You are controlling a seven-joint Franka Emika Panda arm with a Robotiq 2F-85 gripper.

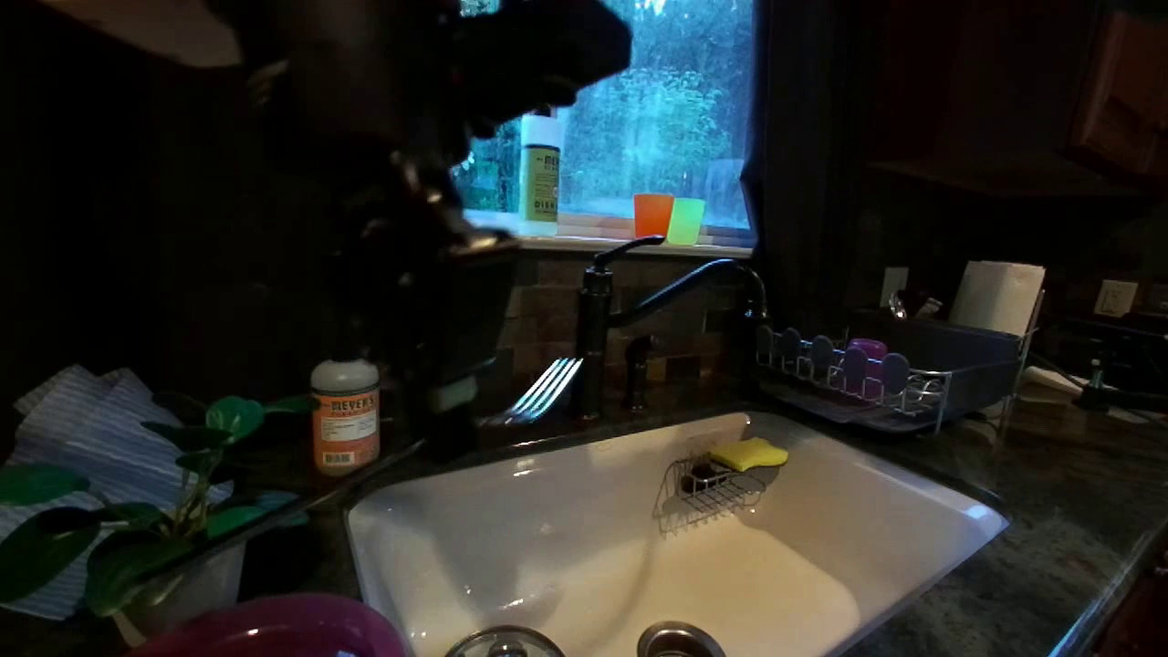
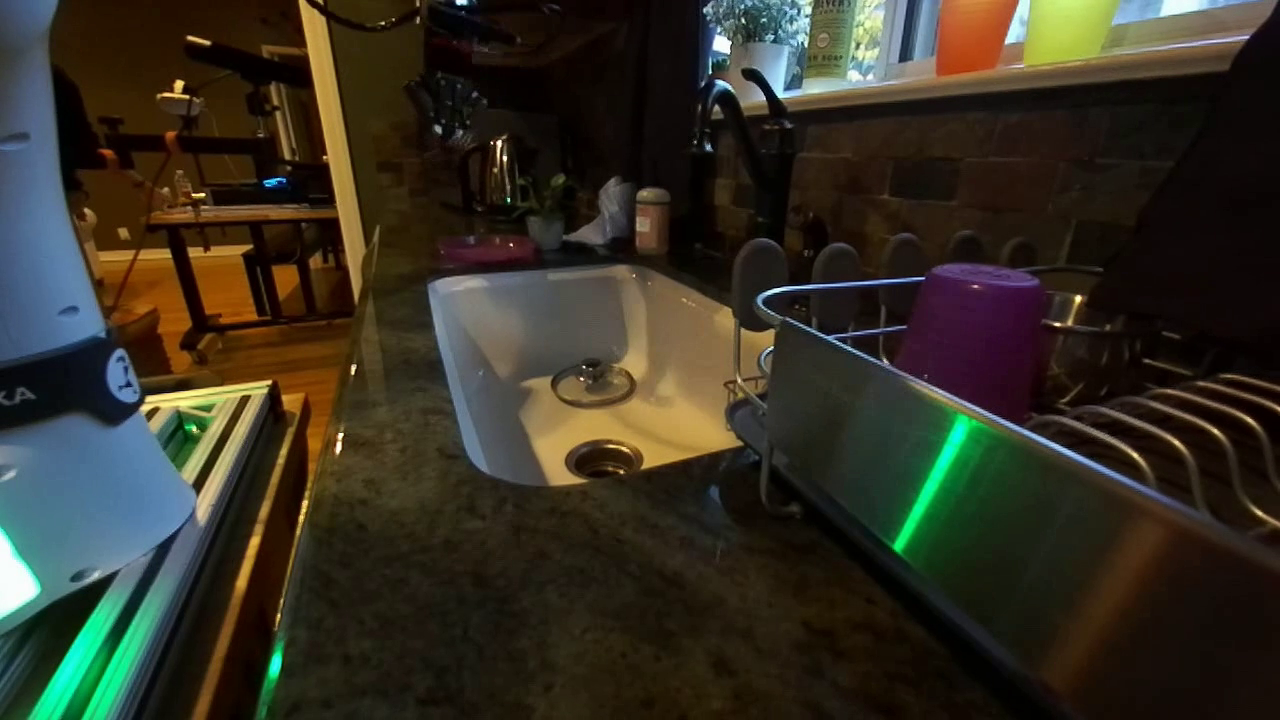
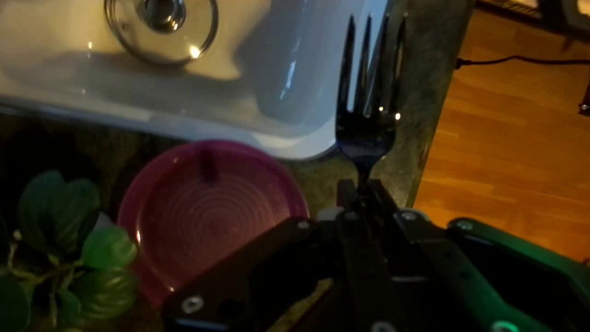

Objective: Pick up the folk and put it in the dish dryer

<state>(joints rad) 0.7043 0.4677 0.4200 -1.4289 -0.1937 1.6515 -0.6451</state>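
Observation:
A metal fork (image 3: 366, 131) is held at its neck by my gripper (image 3: 362, 189) in the wrist view, tines pointing away from the fingers. The fork also shows in an exterior view (image 1: 547, 391), raised near the sink's left end, with my dark gripper (image 1: 456, 415) beside it. The fork handle is hidden between the fingers. The dish dryer (image 1: 981, 374) is a wire rack with grey side panels and a purple cup inside, right of the sink and well apart from the gripper. It also shows in an exterior view (image 2: 870, 430). The gripper is at the top of that view.
The white sink (image 1: 584, 511) holds a glass lid (image 3: 161, 50) and a wire caddy (image 1: 707, 502) with a yellow sponge (image 1: 750, 453). A faucet (image 1: 593, 338) stands behind it. A purple plate (image 3: 216, 221), a plant (image 3: 60, 258) and a soap bottle (image 1: 345, 420) are near the gripper.

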